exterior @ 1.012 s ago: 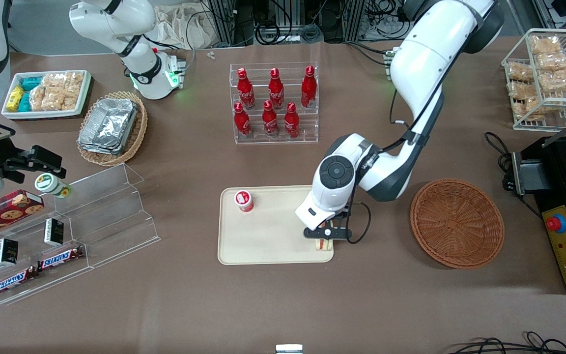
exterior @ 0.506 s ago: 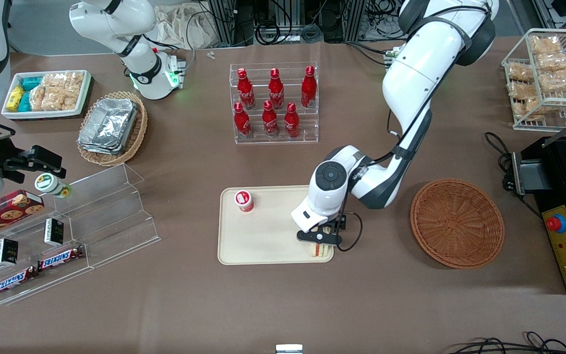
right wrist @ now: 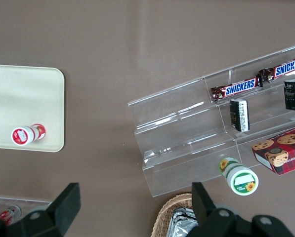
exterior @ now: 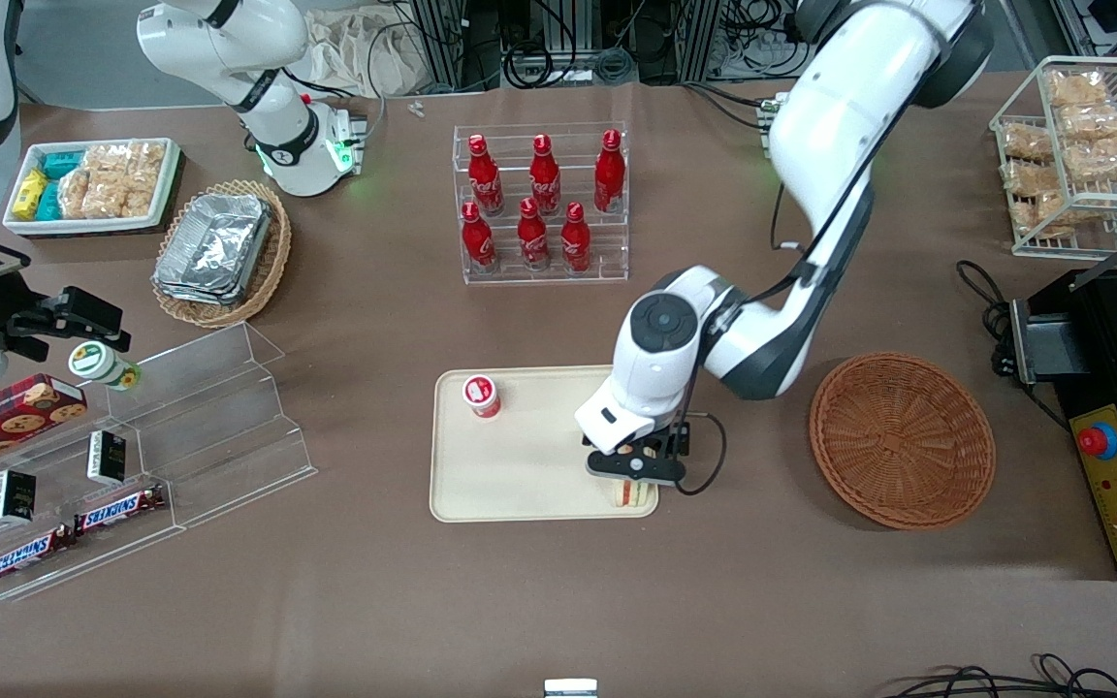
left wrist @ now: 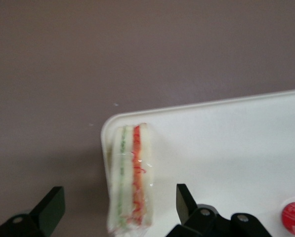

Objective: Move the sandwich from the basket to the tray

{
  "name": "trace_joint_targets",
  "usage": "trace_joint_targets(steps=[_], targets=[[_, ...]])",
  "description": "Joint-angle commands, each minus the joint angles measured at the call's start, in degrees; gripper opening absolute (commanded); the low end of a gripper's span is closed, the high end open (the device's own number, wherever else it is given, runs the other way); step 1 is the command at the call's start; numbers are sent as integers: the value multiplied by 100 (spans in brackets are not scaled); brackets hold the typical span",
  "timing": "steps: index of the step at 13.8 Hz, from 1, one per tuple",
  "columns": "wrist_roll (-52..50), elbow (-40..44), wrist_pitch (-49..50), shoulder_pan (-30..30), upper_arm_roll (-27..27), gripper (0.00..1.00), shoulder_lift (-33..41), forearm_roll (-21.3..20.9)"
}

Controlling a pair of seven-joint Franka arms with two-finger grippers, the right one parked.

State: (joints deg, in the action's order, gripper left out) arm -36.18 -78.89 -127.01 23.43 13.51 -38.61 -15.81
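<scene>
The sandwich (exterior: 627, 493) stands on edge at the tray's (exterior: 510, 485) five-o'clock corner. The gripper (exterior: 636, 466) hovers above it, released. The basket (exterior: 901, 438) holds nothing.

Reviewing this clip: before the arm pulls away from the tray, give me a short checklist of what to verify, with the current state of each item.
1. Sandwich rests on the tray: ok; it sits at the tray corner nearest the basket.
2. Sandwich fully inside the rim: cannot tell; the wrist view shows it right at the corner edge.
3. Gripper released: ok; open, its fingers stand apart from the sandwich on both sides.
4. Basket cleared of the sandwich: ok; nothing shows inside it.
5. Red-capped container on the tray out of the way: ok; it stands well apart, toward the parked arm's end.
</scene>
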Motion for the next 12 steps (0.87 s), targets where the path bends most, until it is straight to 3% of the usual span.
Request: trace_joint_targets(steps=[1,5,8,12], targets=[[128,-197,1034,-364,11,100,985,210],[1276,-197,2413,-960,2,100,1829,614],[2595,-74,3451,-1786,-42,100,2374,1605],[2889,-205,4217,-2299,-51,100,3208,1731]])
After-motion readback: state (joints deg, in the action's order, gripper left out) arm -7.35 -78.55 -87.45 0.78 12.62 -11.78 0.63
